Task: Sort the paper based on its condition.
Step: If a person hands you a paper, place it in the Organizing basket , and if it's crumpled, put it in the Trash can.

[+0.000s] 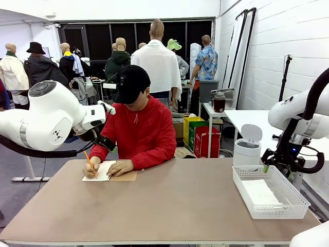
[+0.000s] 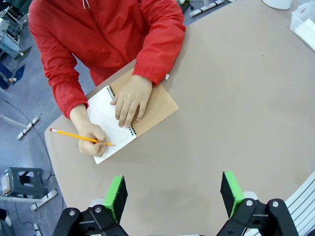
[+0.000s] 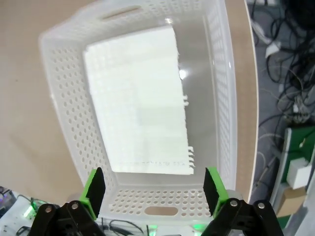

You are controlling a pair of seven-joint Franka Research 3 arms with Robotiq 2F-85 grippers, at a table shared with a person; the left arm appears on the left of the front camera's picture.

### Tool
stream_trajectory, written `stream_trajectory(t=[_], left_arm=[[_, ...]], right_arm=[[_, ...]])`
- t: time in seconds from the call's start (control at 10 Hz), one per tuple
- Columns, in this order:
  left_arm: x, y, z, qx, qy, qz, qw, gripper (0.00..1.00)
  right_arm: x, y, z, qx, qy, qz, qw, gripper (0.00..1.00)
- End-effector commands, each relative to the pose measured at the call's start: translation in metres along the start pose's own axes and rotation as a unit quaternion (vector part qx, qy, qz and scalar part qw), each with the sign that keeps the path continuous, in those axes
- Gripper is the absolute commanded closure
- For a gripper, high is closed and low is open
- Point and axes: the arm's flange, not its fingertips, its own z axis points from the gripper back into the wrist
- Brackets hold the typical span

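Note:
White paper [image 3: 140,103] lies flat in the white mesh basket [image 3: 69,123], one long edge ragged with torn tabs. The same paper [image 1: 260,193] shows in the basket [image 1: 241,193] at the table's right. My right gripper [image 3: 153,189] hangs open just above the basket's far end, holding nothing, and is also seen from the front [image 1: 277,167]. My left gripper [image 2: 173,194] is open and empty, high above bare table. Beyond it a person writes with a yellow pencil [image 2: 78,136] on the top page [image 2: 106,118] of a spiral notebook with a brown cover [image 2: 160,104].
The person in red sits at the far left side, both hands on the notebook [image 1: 110,172]. A small white lidded bin [image 1: 248,146] stands behind the basket. My left arm [image 1: 46,121] is raised at the left. The brown tabletop [image 1: 169,206] stretches between notebook and basket.

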Motion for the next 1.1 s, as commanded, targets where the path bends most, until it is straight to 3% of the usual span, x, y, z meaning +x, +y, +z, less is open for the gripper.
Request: stream_trajectory(t=[0.0, 0.3, 0.6, 0.7, 0.9, 1.0], left_arm=[[0.000, 0.000, 0.000, 0.001, 0.001, -0.001, 1.000, 0.00], [0.000, 0.000, 0.000, 0.001, 0.001, -0.001, 1.000, 0.00], [0.000, 0.000, 0.000, 0.001, 0.001, -0.001, 1.000, 0.00], [0.000, 0.000, 0.000, 0.001, 0.001, -0.001, 1.000, 0.00], [0.000, 0.000, 0.000, 0.001, 0.001, -0.001, 1.000, 0.00], [0.000, 0.000, 0.000, 0.001, 0.001, -0.001, 1.000, 0.00]], right_arm=[[-0.009, 0.037, 0.033, 0.019, -0.072, 0.064, 0.995, 0.00], [-0.046, 0.085, 0.063, 0.025, -0.135, 0.185, 0.973, 0.00], [-0.080, 0.121, 0.073, 0.032, -0.199, 0.306, 0.930, 0.00], [-0.086, 0.126, 0.075, 0.036, -0.203, 0.319, 0.925, 0.00], [-0.082, 0.124, 0.076, 0.067, -0.213, 0.287, 0.932, 0.00], [-0.088, 0.137, 0.084, 0.016, -0.195, 0.312, 0.930, 0.00]])
